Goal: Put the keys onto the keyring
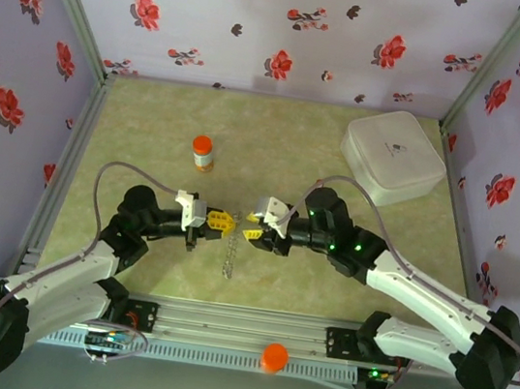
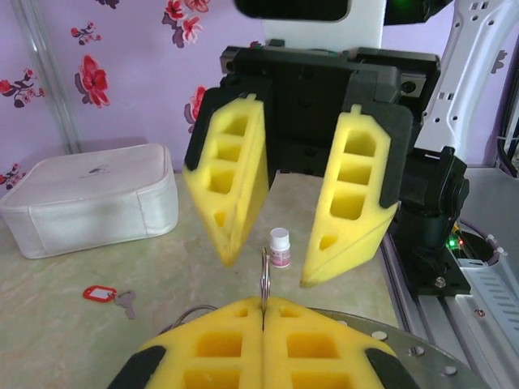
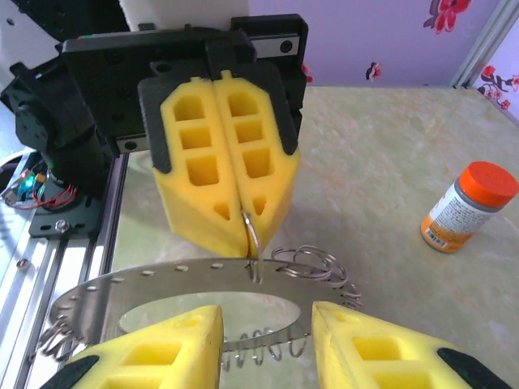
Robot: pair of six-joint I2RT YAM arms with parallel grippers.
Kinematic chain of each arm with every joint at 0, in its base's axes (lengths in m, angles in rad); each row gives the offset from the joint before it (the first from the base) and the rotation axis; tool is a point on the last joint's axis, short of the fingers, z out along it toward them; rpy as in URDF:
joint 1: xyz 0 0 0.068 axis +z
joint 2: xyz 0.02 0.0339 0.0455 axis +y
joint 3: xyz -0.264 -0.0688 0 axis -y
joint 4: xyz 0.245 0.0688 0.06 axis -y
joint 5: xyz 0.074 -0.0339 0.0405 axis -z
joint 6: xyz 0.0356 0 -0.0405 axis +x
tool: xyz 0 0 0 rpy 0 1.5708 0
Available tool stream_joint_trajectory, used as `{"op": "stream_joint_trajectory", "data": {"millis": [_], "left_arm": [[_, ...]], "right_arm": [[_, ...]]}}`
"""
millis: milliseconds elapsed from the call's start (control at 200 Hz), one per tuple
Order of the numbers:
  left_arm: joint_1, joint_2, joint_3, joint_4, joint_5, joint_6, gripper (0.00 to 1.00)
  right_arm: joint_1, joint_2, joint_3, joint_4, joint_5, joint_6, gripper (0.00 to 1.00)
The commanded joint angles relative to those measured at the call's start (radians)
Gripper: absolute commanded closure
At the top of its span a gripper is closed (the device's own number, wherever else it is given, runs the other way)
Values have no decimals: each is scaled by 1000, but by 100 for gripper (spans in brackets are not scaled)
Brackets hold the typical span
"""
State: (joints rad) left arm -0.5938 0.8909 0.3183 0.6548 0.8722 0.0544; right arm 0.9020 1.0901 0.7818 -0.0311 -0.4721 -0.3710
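Yellow foam fingers of the left end effector (image 2: pixel 263 306) are clenched on a small loop at the rim of the keyring (image 3: pixel 154 285). The keyring is a flat grey ring edged with fine wire loops, held between the two arms above the green counter (image 1: pixel 154 120). The right end effector (image 3: pixel 263 322) faces it, just beside, jaws spread and grasping nothing; in the right wrist view the flat ring spans the gap between them. On the counter, a red-tagged key (image 2: pixel 109 297) lies flat near a white case (image 2: pixel 89 198). A small white-capped vial (image 2: pixel 280 247) stands beyond the pinched loop. An orange-capped bottle (image 1: pixel 203 153) stands farther back, apart from both end effectors.
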Motion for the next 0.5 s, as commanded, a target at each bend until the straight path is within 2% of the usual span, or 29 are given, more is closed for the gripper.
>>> {"op": "stream_joint_trajectory", "data": {"millis": [0,190,265,390,435,495], "left_arm": [[-1,-1,-1,72,24,-20,100],[-1,1,0,69,25,-17,100],[-1,3,1,69,25,-18,100],[-1,-1,-1,67,25,-11,100],[-1,-1,0,64,24,-8,100],[-1,0,0,54,23,4,90]], "right_arm": [[11,20,-7,132,-23,58,66],[12,49,5,136,-59,60,75],[11,50,6,132,-70,59,82],[12,48,17,105,-80,52,99],[12,49,24,91,-88,49,100],[12,49,35,72,-96,44,100]]}}
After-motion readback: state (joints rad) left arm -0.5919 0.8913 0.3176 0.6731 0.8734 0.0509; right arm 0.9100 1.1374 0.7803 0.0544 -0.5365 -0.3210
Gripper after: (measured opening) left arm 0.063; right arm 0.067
